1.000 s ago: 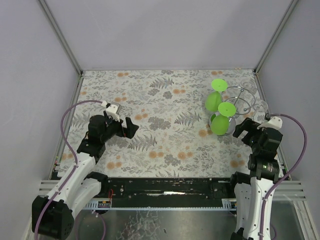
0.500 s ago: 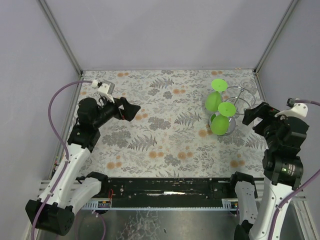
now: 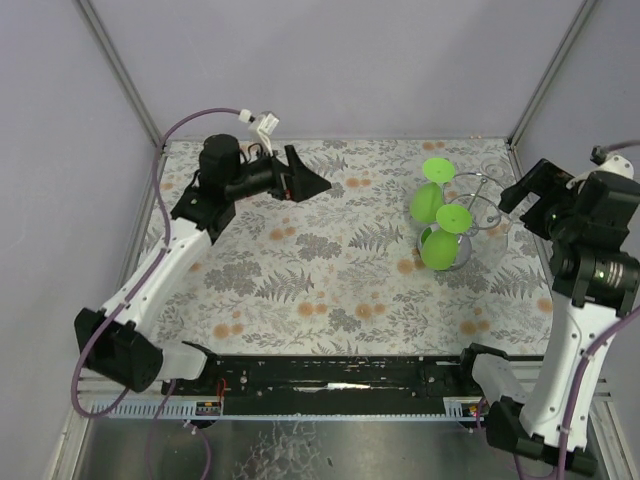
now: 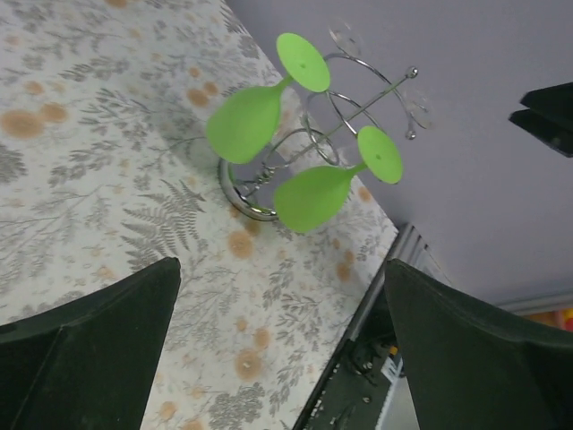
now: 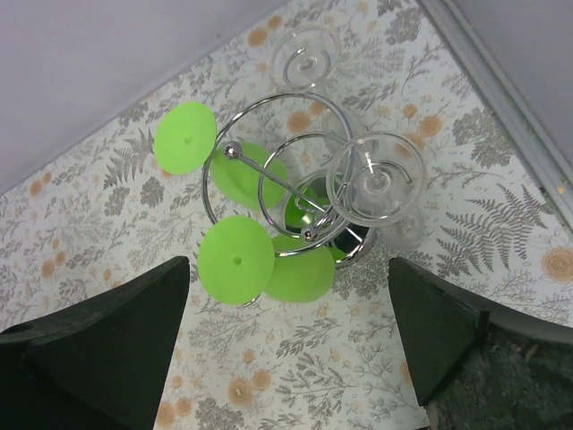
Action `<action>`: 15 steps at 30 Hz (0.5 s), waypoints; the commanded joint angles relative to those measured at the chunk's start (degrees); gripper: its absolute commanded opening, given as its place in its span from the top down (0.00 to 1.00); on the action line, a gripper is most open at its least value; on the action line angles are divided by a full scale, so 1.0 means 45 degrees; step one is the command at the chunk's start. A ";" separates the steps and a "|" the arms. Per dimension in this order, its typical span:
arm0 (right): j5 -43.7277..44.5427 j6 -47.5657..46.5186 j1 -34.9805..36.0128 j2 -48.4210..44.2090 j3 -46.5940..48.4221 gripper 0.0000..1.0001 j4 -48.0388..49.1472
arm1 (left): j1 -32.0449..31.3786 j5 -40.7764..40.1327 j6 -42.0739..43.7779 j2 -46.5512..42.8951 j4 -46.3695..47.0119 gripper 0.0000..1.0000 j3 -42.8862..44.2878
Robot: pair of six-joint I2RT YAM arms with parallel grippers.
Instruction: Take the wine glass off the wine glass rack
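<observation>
Nothing is lifted yet: both bright green wine glasses (image 3: 437,250) hang on the silver wire rack (image 3: 478,192), upper right. Your left gripper (image 3: 303,178) and right gripper (image 3: 528,196) gape wide, empty.

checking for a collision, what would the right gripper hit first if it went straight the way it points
Likely the wine glass rack, centred in front of the open right gripper. The foot of a green wine glass or a clear glass may touch first; depth is unclear.
</observation>
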 commanded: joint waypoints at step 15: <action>0.0102 0.0799 0.0050 0.1974 0.1901 0.11 -0.0098 | -0.1458 0.1788 -0.4503 0.6559 0.2413 0.11 0.5107</action>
